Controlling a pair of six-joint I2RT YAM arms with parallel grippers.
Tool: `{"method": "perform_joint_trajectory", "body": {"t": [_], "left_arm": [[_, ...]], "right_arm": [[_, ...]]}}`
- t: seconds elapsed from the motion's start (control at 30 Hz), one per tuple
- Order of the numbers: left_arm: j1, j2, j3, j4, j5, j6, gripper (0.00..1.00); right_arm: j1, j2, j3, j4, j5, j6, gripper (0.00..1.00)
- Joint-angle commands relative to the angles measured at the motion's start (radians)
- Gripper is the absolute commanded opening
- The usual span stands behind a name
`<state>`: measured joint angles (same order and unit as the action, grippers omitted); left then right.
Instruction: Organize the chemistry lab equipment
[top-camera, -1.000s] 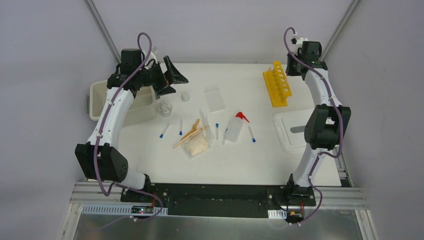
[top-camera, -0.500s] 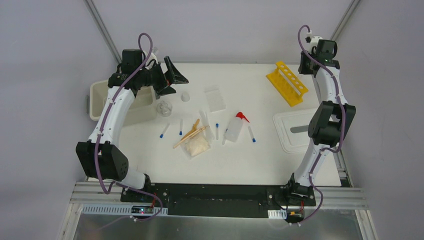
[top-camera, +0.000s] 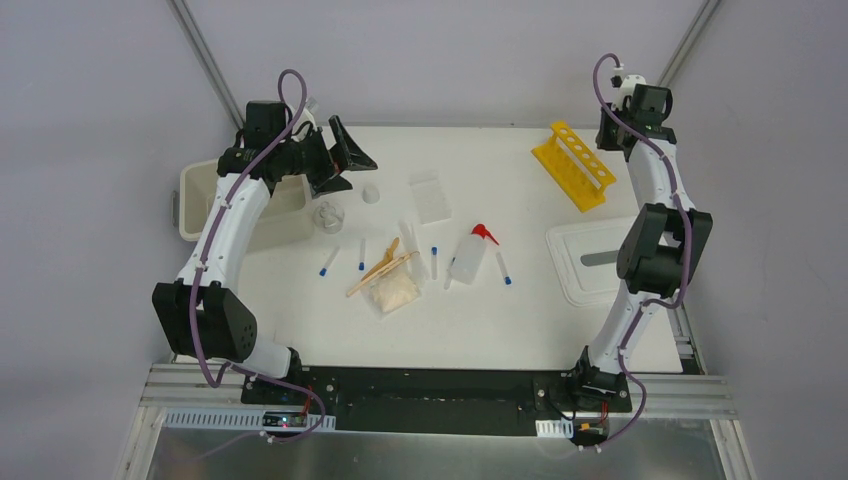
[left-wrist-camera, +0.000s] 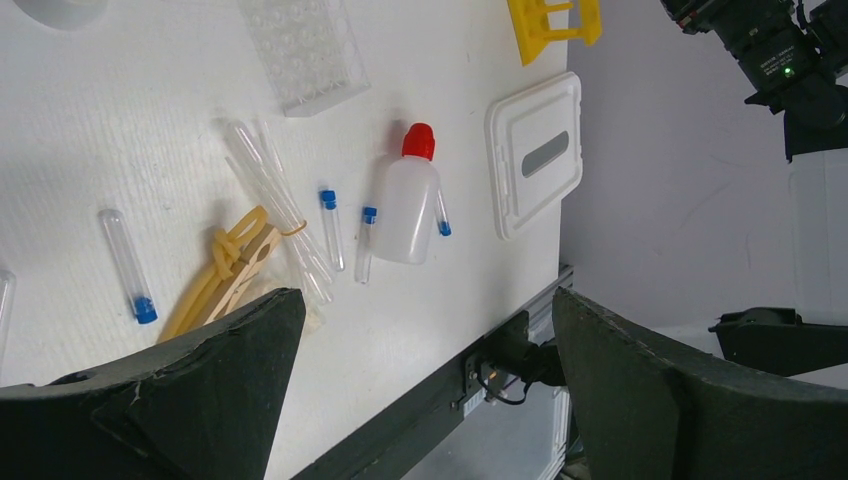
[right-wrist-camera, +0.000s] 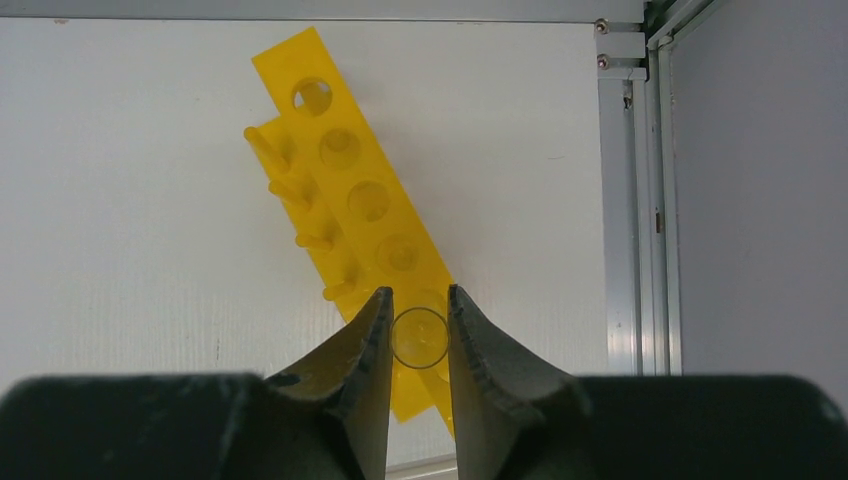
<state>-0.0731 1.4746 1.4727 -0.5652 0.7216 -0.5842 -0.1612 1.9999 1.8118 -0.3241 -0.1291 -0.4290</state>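
Observation:
My right gripper (right-wrist-camera: 419, 338) is shut on a clear tube (right-wrist-camera: 419, 337), seen end-on, held upright over the near end of the yellow holed tube rack (right-wrist-camera: 352, 205). In the top view the rack (top-camera: 573, 165) lies slanted at the back right, with the right gripper (top-camera: 608, 145) at its far side. My left gripper (top-camera: 350, 158) is wide open and empty, high at the back left. Blue-capped tubes (top-camera: 327, 262) (top-camera: 503, 268), the red-nozzled squeeze bottle (top-camera: 468, 255), wooden sticks (top-camera: 380, 268), the beige packet (top-camera: 392, 293) and the clear beaker (top-camera: 328, 215) lie mid-table.
A cream bin (top-camera: 200, 200) stands at the left edge under the left arm. Its white lid (top-camera: 590, 262) lies at the right by the right arm. A clear well plate (top-camera: 431, 195) and a small white cap (top-camera: 371, 192) sit at the back middle.
The right wrist has moved right and back towards the corner. The yellow rack has swung to a slant and shifted right. The left arm has barely moved.

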Motion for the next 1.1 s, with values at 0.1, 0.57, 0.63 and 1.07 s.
{"method": "perform_joint_trajectory", "body": {"t": [0.1, 0.57, 0.63, 1.07], "left_arm": [[-0.009, -0.013, -0.006, -0.001, -0.011, 0.04, 0.99], [-0.009, -0.038, 0.041, -0.09, -0.078, 0.228, 0.99], [-0.01, -0.042, 0.054, -0.113, -0.092, 0.269, 0.99], [-0.155, -0.052, 0.112, -0.325, -0.328, 0.632, 0.99]], "right_arm": [[0.003, -0.067, -0.024, 0.014, 0.004, 0.035, 0.39], [0.004, -0.168, 0.141, -0.122, -0.049, 0.105, 0.99], [0.003, -0.193, 0.166, -0.157, -0.065, 0.105, 0.99], [0.085, -0.485, 0.083, -0.505, -0.221, 0.034, 0.99]]}}
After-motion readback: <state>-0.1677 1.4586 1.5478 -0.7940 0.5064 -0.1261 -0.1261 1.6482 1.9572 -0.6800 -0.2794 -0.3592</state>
